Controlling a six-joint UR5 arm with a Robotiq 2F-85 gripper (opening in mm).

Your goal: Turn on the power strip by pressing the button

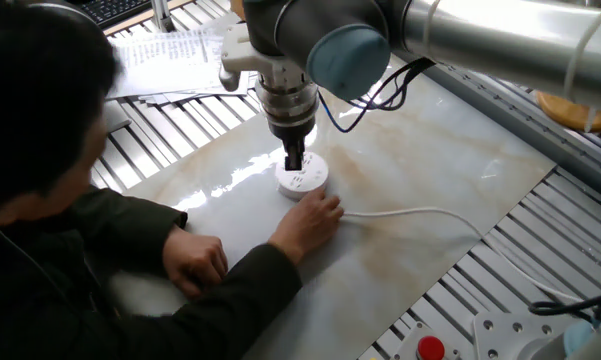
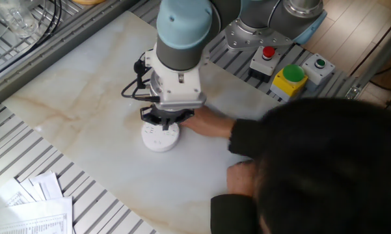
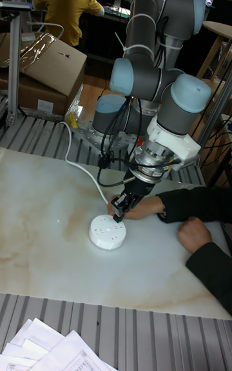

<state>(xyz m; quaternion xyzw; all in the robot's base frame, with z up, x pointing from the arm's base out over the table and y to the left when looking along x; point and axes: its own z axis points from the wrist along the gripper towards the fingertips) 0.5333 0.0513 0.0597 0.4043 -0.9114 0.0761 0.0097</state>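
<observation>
Power strip (image 1: 302, 179) first: you find the round white puck on the marble slab (image 1: 420, 170) near its middle, directly under the gripper (image 1: 294, 160), its thin white cord (image 1: 410, 213) running off across the slab. In one fixed view, the fingertips come down onto the puck's top face and seem to touch it, though the wrist hides the exact contact. The other fixed view gives you less: the gripper covers the far part of the puck (image 2: 160, 136), leaving most of its top face and several socket holes. The tall fixed view shows you what the others do not, the puck (image 3: 107, 232) from the side with the gripper (image 3: 118, 209) tilted over its far edge. You can tell from the tall view that the fingers are together. A person's hand (image 1: 313, 219) rests on the slab just beside the puck, at the cord's exit.
</observation>
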